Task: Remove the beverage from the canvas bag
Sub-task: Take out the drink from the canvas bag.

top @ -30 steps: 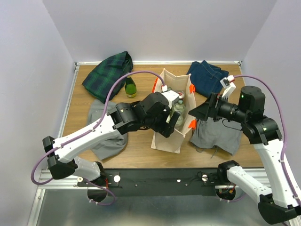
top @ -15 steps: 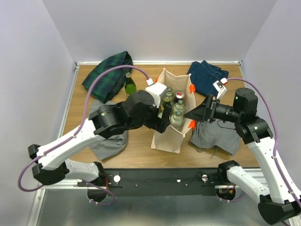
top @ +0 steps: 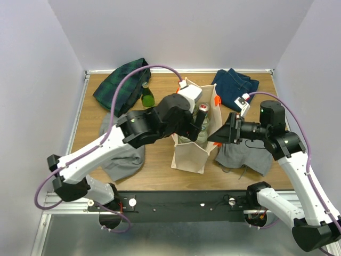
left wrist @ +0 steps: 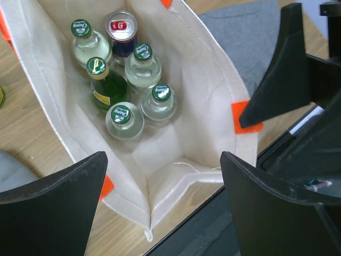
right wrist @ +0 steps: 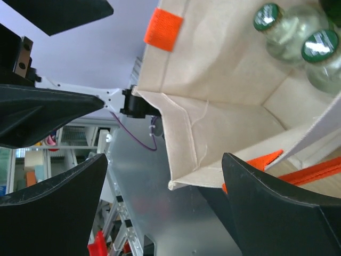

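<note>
The beige canvas bag (top: 189, 154) with orange handles stands upright mid-table. In the left wrist view the bag (left wrist: 208, 69) holds several clear green-capped bottles (left wrist: 124, 120), one green bottle (left wrist: 104, 80) and a red-topped can (left wrist: 121, 29). My left gripper (top: 196, 125) hovers over the bag mouth, open and empty (left wrist: 163, 160). My right gripper (top: 216, 136) is open at the bag's right side. In its own view (right wrist: 164, 160) the bag's rim corner (right wrist: 176, 160) shows between the fingers, and two clear bottles (right wrist: 277, 29) show inside. I cannot tell whether it touches the bag.
A green bottle (top: 147, 97) stands on the table left of the bag. A plaid cloth (top: 121, 85) lies at back left and blue jeans (top: 234, 88) at back right. Grey cloths lie left (top: 120, 157) and right (top: 245, 154) of the bag.
My left wrist has shifted back and up over the bag mouth, holding nothing. My right gripper has moved left, closer to the bag's right wall.
</note>
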